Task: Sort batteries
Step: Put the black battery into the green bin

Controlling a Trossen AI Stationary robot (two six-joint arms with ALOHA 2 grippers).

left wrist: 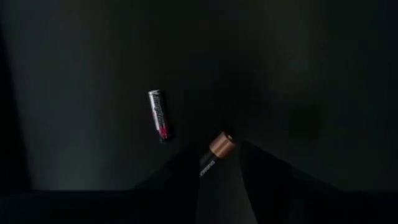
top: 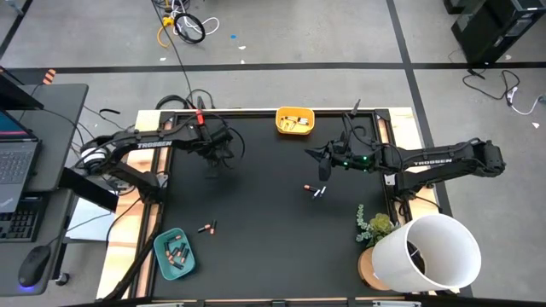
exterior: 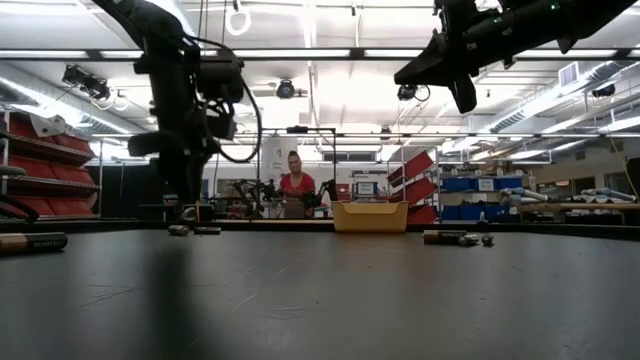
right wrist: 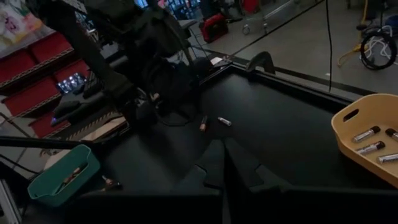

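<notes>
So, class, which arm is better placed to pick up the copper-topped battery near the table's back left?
Left: its open left hand sits low, straddling the copper-topped battery. The right hand hangs high above the table, farther away.

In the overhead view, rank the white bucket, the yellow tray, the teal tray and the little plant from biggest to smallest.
1. White bucket, clearly largest.
2. Teal tray and yellow tray look about alike; I won't rank them.
3. Plant, slightly smaller, though the bucket hides part of it, so that's unsure.
</notes>
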